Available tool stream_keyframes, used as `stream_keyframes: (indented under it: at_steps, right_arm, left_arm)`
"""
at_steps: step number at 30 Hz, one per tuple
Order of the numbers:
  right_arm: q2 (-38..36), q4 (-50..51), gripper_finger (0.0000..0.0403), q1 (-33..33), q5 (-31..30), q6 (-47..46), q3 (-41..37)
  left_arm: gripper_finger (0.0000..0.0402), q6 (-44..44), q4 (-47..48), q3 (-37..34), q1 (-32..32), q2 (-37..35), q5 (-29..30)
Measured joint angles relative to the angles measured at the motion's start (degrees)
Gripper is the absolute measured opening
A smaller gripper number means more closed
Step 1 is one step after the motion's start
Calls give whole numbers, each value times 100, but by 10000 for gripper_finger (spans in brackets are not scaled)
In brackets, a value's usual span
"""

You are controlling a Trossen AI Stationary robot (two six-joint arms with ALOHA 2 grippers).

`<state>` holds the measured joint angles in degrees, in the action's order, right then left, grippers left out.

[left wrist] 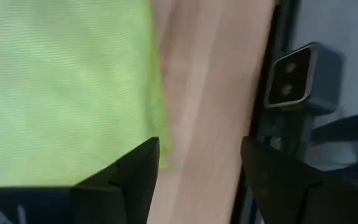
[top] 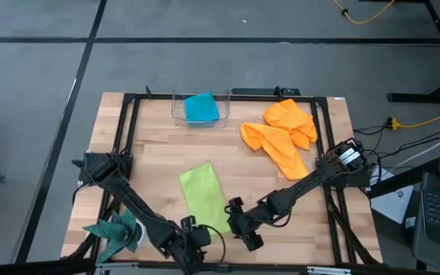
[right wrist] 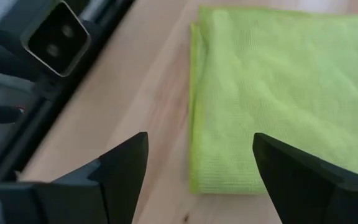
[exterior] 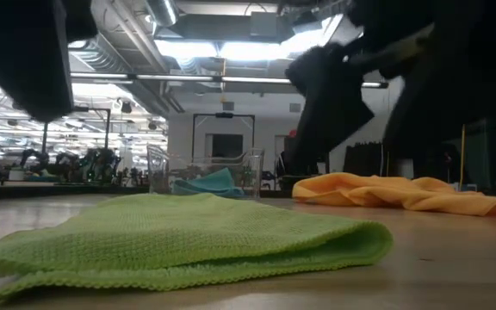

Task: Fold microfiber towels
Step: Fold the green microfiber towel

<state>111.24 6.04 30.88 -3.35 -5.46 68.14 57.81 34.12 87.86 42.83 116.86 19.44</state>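
Green towel folded near the table's front edge, both grippers at its near end, empty.

The green towel (top: 203, 196) lies flat and folded on the table (top: 159, 145). The left gripper (top: 197, 237) sits by its front left corner with fingers spread; in its wrist view the towel's edge runs just beside one fingertip (left wrist: 143, 155), though contact is hard to judge. The right gripper (top: 244, 229) is at the front right corner, fingers spread, with one fingertip over the towel's edge and bare wood by the other. The blue towel (top: 201, 108) sits in a clear bin (top: 179, 111) at the back. Two orange towels (top: 285, 134) lie crumpled at the back right, well apart from both grippers.
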Motion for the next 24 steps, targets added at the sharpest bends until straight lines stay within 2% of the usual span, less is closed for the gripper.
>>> stream_keyframes:
  at_steps: [3, 7, 10, 18, 24]
  right_arm:
    - [137, 27, 291, -42, -3, 6, -1]
    - [293, -31, 291, -73, -5, 25, -2]
    - [393, -6, 291, -96, -5, 45, -2]
    - [435, 17, 291, -108, -31, -16, -2]
    - [435, 24, 291, -115, -72, -35, -2]
  left_arm:
    - [221, 28, -568, -358, -1, -2, 134]
    - [221, 120, -650, -648, -20, -2, 530]
    - [221, 0, -644, -791, -21, 1, 521]
    - [221, -276, -961, -805, -45, 391, 391]
    - [221, -169, -935, -783, -46, 543, 591]
